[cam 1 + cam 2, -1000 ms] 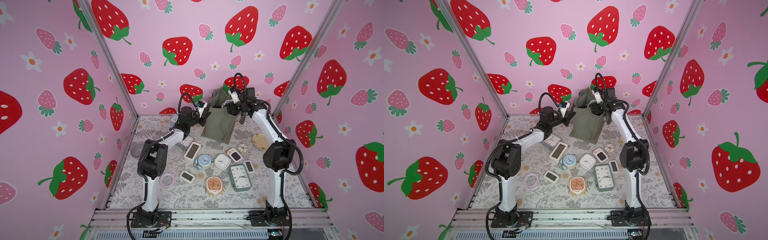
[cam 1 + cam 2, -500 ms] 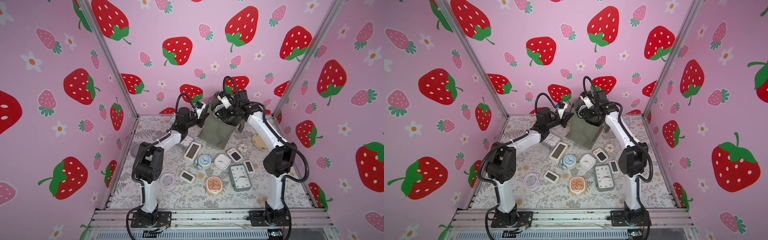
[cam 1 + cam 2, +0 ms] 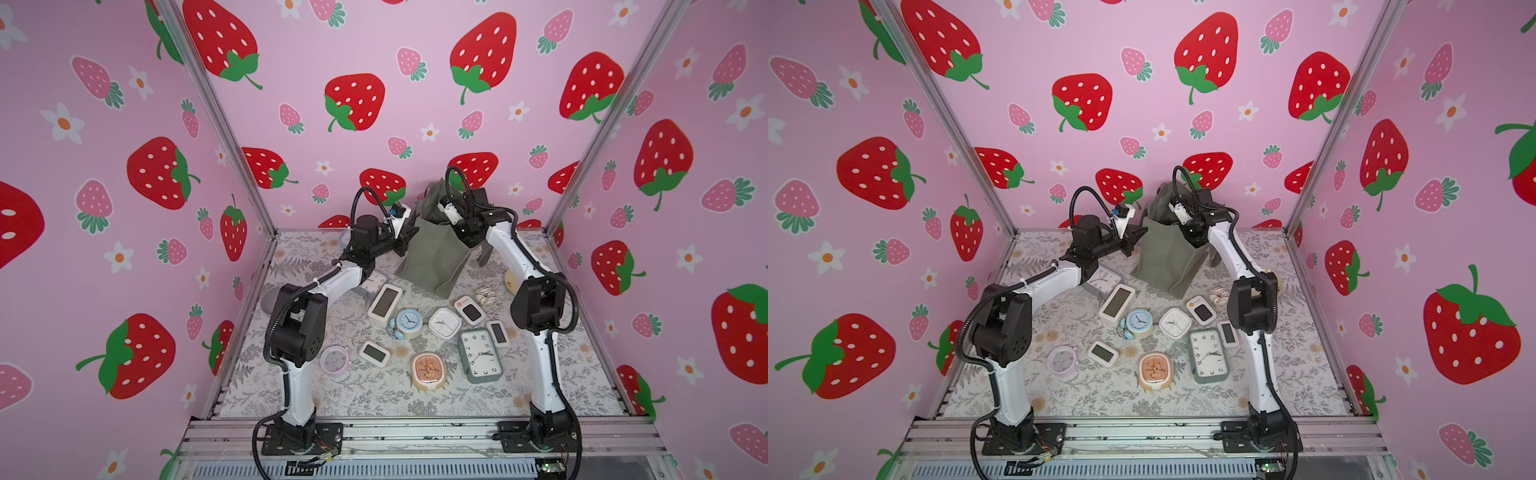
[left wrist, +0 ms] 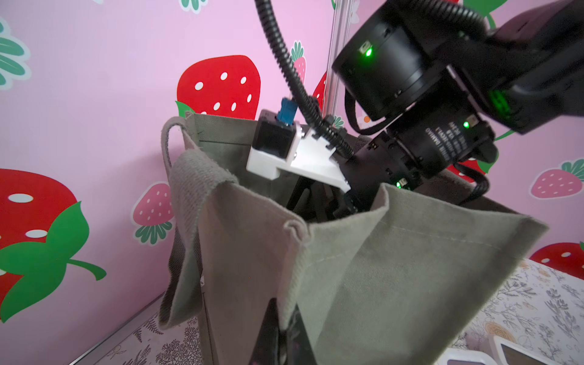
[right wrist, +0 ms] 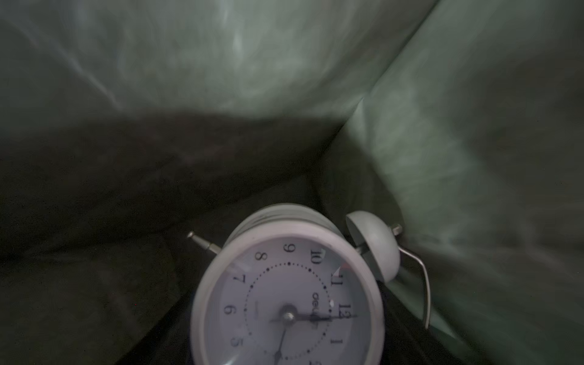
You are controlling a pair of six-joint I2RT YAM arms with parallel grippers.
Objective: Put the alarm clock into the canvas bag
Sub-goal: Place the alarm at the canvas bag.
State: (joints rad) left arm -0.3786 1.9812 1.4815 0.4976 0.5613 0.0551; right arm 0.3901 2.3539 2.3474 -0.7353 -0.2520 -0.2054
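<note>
The canvas bag point(image 3: 432, 257) point(image 3: 1165, 259) stands grey-green at the back of the table, its mouth held open. My left gripper point(image 3: 409, 233) point(image 4: 282, 328) is shut on a fold of the bag's near rim point(image 4: 294, 227). My right arm's wrist point(image 3: 465, 218) point(image 3: 1192, 216) reaches down through the mouth, so its jaws are hidden in both top views. In the right wrist view a white twin-bell alarm clock point(image 5: 287, 300) fills the space between the jaws of the right gripper point(image 5: 287, 354), with the bag's dim fabric walls point(image 5: 221, 63) all around it.
Several clocks lie on the floral table in front of the bag: a white digital one point(image 3: 385, 302), a blue twin-bell one point(image 3: 408, 323), a white square one point(image 3: 444, 323), a large grey one point(image 3: 480, 356), a peach one point(image 3: 428, 370), a pink round one point(image 3: 334, 360). Pink walls stand close behind the bag.
My right arm has gone down through the bag's mouth and inside. The bag shifted slightly. The left gripper kept its hold.
</note>
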